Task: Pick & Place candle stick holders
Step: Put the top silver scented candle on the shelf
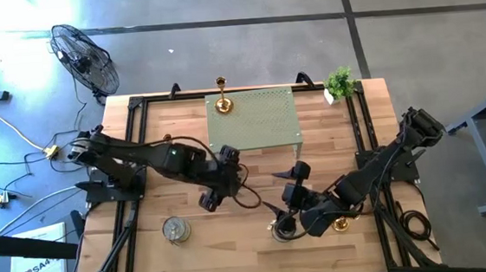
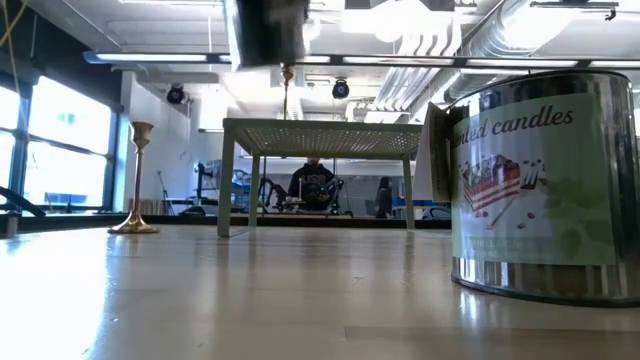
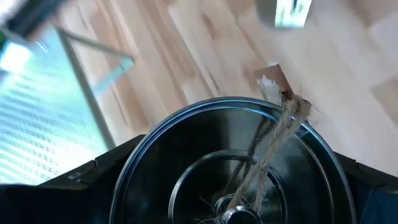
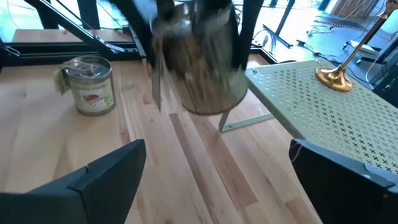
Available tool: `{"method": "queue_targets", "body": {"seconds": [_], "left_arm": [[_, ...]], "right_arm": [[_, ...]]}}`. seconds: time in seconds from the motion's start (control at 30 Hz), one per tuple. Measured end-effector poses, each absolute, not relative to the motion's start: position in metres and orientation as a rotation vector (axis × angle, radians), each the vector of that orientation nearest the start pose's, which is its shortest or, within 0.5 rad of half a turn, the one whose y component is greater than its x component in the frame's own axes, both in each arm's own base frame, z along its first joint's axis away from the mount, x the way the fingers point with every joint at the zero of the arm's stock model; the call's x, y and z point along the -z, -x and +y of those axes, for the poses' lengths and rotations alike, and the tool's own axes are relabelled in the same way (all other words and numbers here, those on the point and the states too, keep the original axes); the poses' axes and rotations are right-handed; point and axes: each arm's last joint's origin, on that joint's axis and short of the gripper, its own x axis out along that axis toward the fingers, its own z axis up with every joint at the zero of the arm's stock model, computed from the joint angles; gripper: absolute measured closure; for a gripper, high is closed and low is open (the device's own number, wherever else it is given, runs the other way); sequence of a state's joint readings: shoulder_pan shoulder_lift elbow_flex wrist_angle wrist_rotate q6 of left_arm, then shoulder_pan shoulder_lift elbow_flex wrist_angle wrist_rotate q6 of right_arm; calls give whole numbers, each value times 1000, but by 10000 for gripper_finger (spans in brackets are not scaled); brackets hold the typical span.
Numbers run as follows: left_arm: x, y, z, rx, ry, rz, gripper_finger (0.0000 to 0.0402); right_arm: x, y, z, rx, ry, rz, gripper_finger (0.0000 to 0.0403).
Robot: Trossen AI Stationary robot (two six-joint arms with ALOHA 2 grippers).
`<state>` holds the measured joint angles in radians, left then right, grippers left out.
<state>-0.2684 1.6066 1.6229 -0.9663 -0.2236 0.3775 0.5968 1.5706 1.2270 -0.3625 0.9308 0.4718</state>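
Note:
My left gripper (image 1: 217, 188) is shut on a squat silvery candle holder (image 4: 205, 68) above the middle of the table. Its lid (image 3: 236, 155) bears a twine bow. A second silvery holder (image 1: 176, 230) stands on its base near the front left, also visible in the right wrist view (image 4: 90, 84). One gold holder (image 1: 222, 103) stands on the green perforated shelf (image 1: 264, 121). Another gold holder (image 1: 341, 224) stands on the table beside my right arm. My right gripper (image 1: 290, 197) hovers open right of centre, with nothing between its fingers (image 4: 106, 180). My left gripper pinches the silvery holder by its round wall just under the lid's rim (image 3: 124, 168), one finger (image 3: 74, 186) on each side. The fingers come slanting down from above. The holder hangs lifted clear of the table, roughly upright.
A small green plant (image 1: 339, 82) stands at the far right corner. Black frame rails (image 1: 136, 162) run along both table sides. In the low view a labelled candle tin (image 2: 540, 180) stands close by and a gold holder (image 2: 140, 180) farther off. Bare wood lies between the arms.

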Motion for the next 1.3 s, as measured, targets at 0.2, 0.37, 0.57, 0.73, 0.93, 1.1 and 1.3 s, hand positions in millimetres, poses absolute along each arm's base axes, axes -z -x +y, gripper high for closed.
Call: {"method": "queue_targets", "body": {"seconds": [0.2,0.37,0.57,0.73,0.93,1.1,1.3], "left_arm": [[-394,-317,-85,342,-510,760,50],[-399,-318,-87,405,-506,711,50],[-396,-324,-89,423,-524,647,50],[-392,-328,-89,431,-531,619,50],[-390,-330,-90,482,-527,588,50],[-392,-332,-91,493,-552,550,50],[-386,-338,-93,495,-579,518,51]], "right_arm": [[-286,-291,169,422,41,422,11],[-290,-293,170,420,88,395,11],[-294,-302,174,313,123,368,10],[-292,-313,177,276,184,332,13],[-291,-317,174,327,194,318,11],[-292,-325,164,276,146,318,13],[-294,-331,157,209,115,313,11]]}}
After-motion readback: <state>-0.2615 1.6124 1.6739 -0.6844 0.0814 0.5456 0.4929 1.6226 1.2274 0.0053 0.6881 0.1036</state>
